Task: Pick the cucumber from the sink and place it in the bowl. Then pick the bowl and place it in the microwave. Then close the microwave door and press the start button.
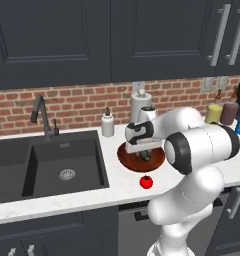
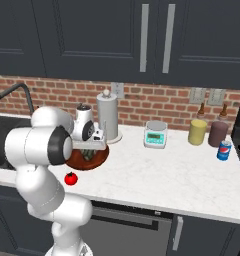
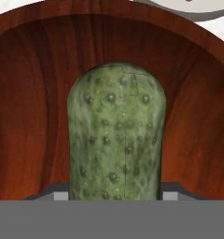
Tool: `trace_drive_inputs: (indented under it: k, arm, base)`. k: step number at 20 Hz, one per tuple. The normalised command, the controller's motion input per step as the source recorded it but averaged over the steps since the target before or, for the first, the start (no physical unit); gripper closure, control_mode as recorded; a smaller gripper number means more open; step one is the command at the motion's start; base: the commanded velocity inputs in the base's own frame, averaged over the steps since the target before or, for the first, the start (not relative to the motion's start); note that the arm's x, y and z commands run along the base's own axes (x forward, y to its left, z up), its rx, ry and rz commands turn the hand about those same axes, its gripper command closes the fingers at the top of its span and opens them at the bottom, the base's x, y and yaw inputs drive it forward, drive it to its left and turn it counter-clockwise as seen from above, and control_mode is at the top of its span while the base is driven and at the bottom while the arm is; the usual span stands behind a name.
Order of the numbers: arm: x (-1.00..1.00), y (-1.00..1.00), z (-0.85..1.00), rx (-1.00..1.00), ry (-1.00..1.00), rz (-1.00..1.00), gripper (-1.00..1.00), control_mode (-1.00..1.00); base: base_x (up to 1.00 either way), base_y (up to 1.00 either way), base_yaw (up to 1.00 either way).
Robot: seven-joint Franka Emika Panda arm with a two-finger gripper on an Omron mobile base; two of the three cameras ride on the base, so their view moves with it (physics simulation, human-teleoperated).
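Note:
The reddish-brown bowl (image 1: pixel 126 156) (image 2: pixel 101 158) (image 3: pixel 30 116) stands on the white counter just right of the black sink (image 1: pixel 67 165). My gripper (image 1: pixel 145 151) (image 2: pixel 89 151) (image 3: pixel 116 195) reaches down into it. The bumpy green cucumber (image 1: pixel 146 155) (image 2: pixel 88 156) (image 3: pixel 116 140) stands between the two fingertips (image 3: pixel 60 195), which press against its sides. The cucumber's lower end sits low inside the bowl, close to the bowl's bottom. The microwave and its door are out of view.
A small red tomato (image 1: pixel 146 182) (image 2: pixel 70 178) lies on the counter just in front of the bowl. Behind the bowl stand a paper-towel holder (image 2: pixel 106 117) and a soap bottle (image 1: pixel 108 124). Farther right are a kitchen scale (image 2: pixel 155 135), two jars (image 2: pixel 197 131) and a soda can (image 2: pixel 224 150).

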Motion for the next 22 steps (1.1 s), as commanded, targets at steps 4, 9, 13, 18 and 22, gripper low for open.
trace_drive_inputs:
  k: [4,9,13,18,22]
  arm:
    - [0.01,0.05,-0.20,-0.03,0.00,0.00,1.00,-1.00]
    - [0.00,0.20,-0.15,-0.02,0.00,0.00,-1.00,-1.00]
    - [0.00,0.14,0.00,0.00,0.00,0.00,-1.00,-1.00]
    - [-0.08,0.01,0.19,0.00,-0.08,0.00,-1.00,-1.00]
    - [-0.14,0.00,0.37,0.00,-0.11,-0.01,-1.00,-1.00]
  base:
    - [0.00,0.00,0.00]
    - [0.00,0.00,0.00]
    - [0.00,0.00,0.00]
    - [0.00,0.00,0.00]
    - [0.00,0.00,0.00]
